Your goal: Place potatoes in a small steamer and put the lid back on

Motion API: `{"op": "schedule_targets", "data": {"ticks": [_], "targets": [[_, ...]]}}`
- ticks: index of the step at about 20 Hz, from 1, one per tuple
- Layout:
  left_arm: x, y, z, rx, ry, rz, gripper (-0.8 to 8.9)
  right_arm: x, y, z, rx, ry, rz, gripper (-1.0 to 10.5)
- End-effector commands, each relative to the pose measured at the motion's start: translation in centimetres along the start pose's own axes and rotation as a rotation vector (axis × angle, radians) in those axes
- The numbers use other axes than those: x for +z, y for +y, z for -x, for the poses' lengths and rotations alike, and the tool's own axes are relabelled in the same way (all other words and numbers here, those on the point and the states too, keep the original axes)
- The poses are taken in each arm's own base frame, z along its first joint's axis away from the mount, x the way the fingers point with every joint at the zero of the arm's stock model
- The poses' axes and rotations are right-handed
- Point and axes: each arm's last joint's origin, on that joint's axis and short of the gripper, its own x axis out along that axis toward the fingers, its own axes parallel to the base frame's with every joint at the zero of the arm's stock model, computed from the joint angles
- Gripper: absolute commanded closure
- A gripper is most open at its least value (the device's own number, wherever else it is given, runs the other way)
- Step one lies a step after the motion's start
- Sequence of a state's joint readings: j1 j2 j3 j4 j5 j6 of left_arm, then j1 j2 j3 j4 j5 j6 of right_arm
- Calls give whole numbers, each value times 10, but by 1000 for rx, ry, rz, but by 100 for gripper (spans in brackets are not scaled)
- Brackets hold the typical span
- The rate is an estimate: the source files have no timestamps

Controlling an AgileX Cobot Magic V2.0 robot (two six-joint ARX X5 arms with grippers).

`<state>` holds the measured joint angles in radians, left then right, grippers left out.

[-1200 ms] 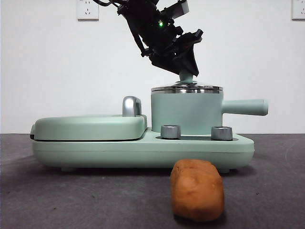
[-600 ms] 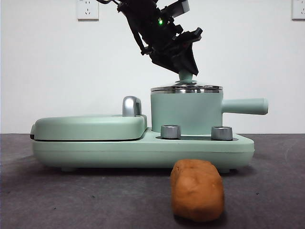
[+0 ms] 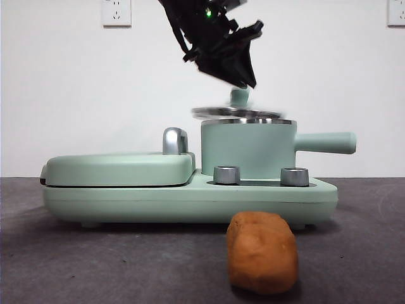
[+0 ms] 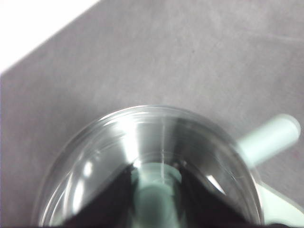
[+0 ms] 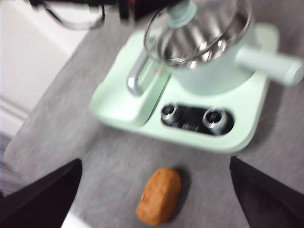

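White wall with two sockets stands behind a dark grey, slightly grainy surface (image 3: pixel 76 266). On it sits a flat mint-green cooker base (image 3: pixel 190 201) with two steel dials, a hinged mint-green grill plate (image 3: pixel 117 170) with a chrome handle, and the small mint-green cylindrical steamer pot (image 3: pixel 248 149) with a steel rim and a straight side handle.

An orange-brown oblong potato (image 3: pixel 262 251), matte and faintly bumpy, lies on the surface just in front of the base, apart from it.

A round flat glass lid with a shiny steel rim (image 3: pixel 234 113) hangs just above the pot's rim, tilted and shifted a little toward the grill side, not touching the pot. The left gripper (image 3: pixel 241 79) reaches down steeply from above, its black jaws closing at the very top of the lid's small mint-green knob (image 4: pixel 154 197).

The right gripper (image 5: pixel 154 190) waits high over the surface before the cooker, its jaws spread wide and holding nothing, the potato seen below between them.
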<state>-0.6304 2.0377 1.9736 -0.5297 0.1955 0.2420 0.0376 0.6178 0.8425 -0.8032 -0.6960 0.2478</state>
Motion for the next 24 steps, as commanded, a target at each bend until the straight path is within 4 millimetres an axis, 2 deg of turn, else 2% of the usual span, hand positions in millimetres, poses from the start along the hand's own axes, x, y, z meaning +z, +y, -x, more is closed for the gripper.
{"op": "schedule_targets", "data": {"ticks": [1,6,10,12,13,14,15,16,19,22,24], "targets": [[4,7,2,18,-7,10,808,7,2,-14,3,70,-45,450],[2,25,10,53,-17,81,808,14,6,-58,-112,213,-25,449],[0,24,10,23,-9,83,786,14,6,-69,-99,246,-23,450],[0,21,9,-3,-8,82,595,17,8,-64,-109,217,-22,450],[0,21,9,-6,-1,84,445,20,10,-59,-108,191,-18,450],[0,21,9,-7,1,85,341,23,11,-55,-106,172,-14,450],[0,19,9,-12,0,83,264,25,14,-51,-102,154,-7,450],[0,19,9,-21,-2,83,242,26,16,-48,-97,142,-1,450],[-2,13,8,-94,11,68,249,28,20,-41,-90,122,9,450],[0,0,2,-120,14,-26,267,27,21,-39,-90,123,7,450],[-3,-7,-6,-139,33,-60,349,27,21,-39,-92,128,5,450]]}}
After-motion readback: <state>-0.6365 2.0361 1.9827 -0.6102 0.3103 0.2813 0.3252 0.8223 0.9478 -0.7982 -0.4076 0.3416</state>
